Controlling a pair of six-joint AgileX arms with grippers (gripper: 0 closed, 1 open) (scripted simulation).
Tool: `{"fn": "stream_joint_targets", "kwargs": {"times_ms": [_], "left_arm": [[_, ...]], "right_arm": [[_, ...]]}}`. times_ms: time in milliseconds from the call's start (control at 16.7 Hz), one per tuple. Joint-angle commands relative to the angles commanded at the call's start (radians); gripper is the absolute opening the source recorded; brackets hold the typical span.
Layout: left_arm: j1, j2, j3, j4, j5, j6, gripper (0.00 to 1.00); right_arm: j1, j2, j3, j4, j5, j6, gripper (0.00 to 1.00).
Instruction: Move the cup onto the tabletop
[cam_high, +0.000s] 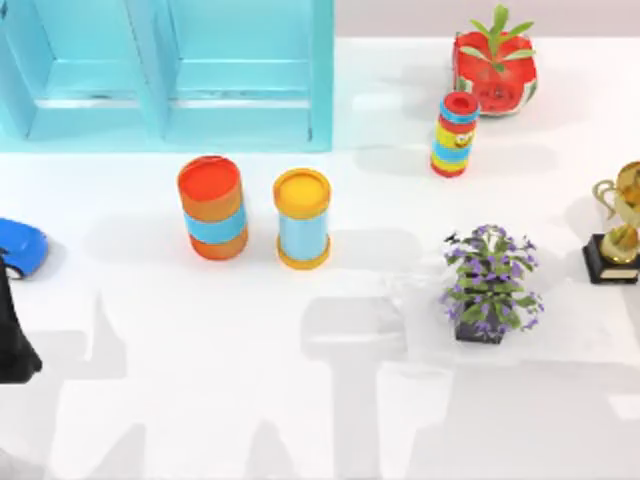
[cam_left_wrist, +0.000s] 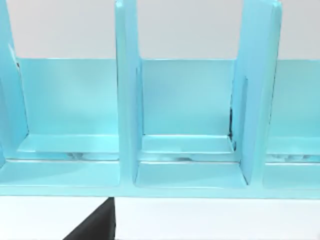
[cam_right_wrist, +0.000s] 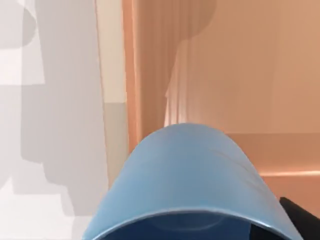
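The cup is a plain blue tapered cup, close up in the right wrist view with its rim toward the camera. It hangs in the air, held by my right gripper, whose dark finger shows at its side. Behind the cup lie the white tabletop's edge and an orange floor beyond it. In the top view the tabletop is wide and white. My left arm sits at the table's left edge, facing the turquoise cabinet.
The turquoise cabinet stands at the back left. In front of it are an orange cylinder with a blue band and a yellow-topped light-blue cylinder. A blue toy car, a striped stack, a red planter, a purple plant and a trophy also stand around.
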Motion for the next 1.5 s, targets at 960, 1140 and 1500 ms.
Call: {"fn": "stream_joint_targets", "kwargs": {"times_ms": [960,1140,1500], "left_arm": [[0.000,0.000,0.000,0.000,0.000,0.000,1.00],[0.000,0.000,0.000,0.000,0.000,0.000,1.00],[0.000,0.000,0.000,0.000,0.000,0.000,1.00]], "right_arm": [[1.085,0.513,0.621,-0.041,0.020,1.049,0.00],[1.213,0.596,0.709,-0.042,0.018,1.196,0.00],[1.265,0.644,0.758,-0.041,0.017,1.270,0.00]]}}
